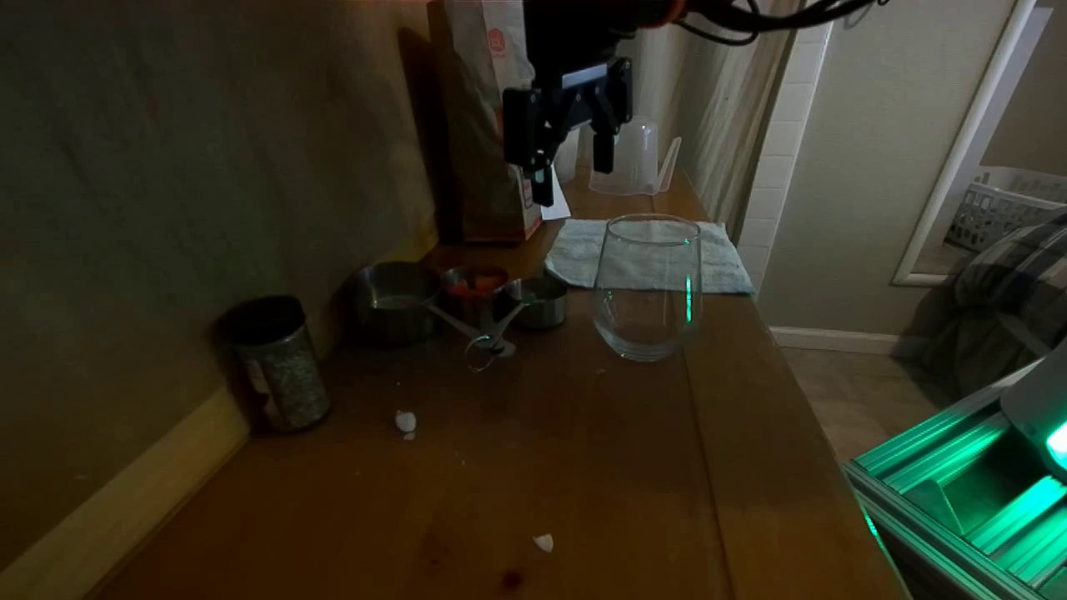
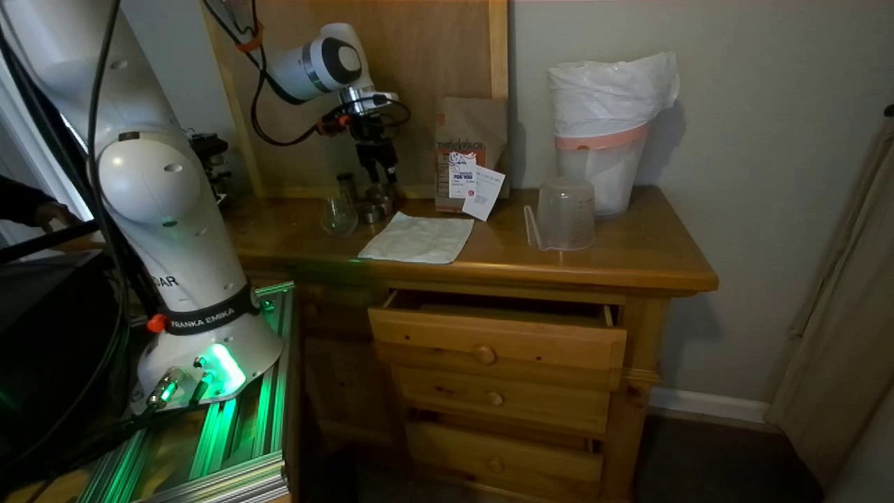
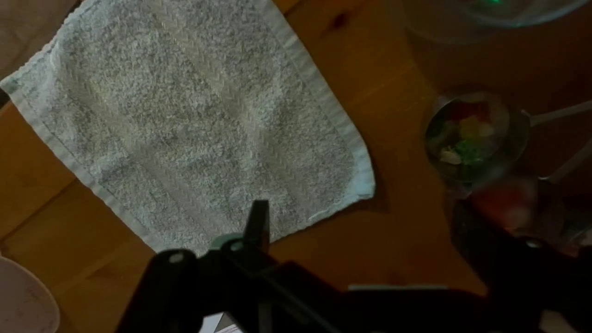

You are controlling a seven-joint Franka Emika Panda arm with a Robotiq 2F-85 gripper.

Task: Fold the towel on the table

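Note:
The towel (image 1: 575,250) is a pale grey-white cloth lying spread out on the brown wooden table (image 1: 583,483). In an exterior view it lies partly behind the glass, and it shows whole near the table's front edge (image 2: 419,239). In the wrist view the towel (image 3: 194,125) fills the upper left; a corner at its lower right looks slightly raised. My gripper (image 1: 573,172) hangs above the table, fingers pointing down, wide apart and empty. In the wrist view the gripper (image 3: 363,217) has one finger over the towel's lower edge and the other by the measuring cups.
A clear glass (image 1: 646,333) and metal measuring cups (image 1: 538,304) stand beside the towel. A paper bag (image 2: 471,133) with cards, a clear jug (image 2: 566,213) and a lined bin (image 2: 604,161) stand farther along. A dark-lidded jar (image 1: 283,367) stands by the wall panel. A drawer (image 2: 496,342) is pulled out.

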